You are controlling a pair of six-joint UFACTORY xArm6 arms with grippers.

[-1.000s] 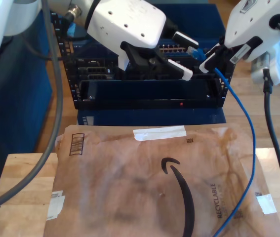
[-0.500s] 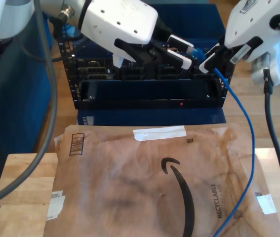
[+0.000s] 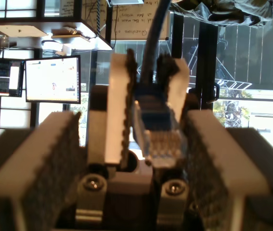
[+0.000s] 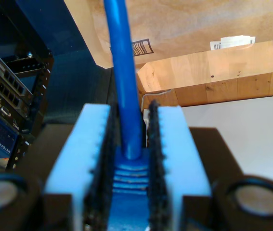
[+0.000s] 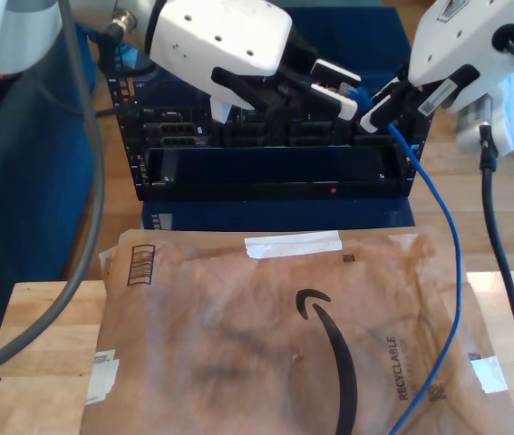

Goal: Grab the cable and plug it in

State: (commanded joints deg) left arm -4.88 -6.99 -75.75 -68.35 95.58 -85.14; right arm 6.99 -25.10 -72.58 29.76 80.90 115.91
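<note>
Up high, blue cable [image 5: 451,272] pinched in my second pincer [image 4: 129,159], plug [image 3: 159,139] between my first pincer's [image 5: 349,91] spread pads.

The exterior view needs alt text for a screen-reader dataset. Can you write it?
Two white robot grippers meet above a dark equipment rack, where my second gripper is shut on the bright blue cable near its plug. My first gripper faces it from the exterior view's left. The cable trails down over a brown paper mailer on a wooden table.
</note>
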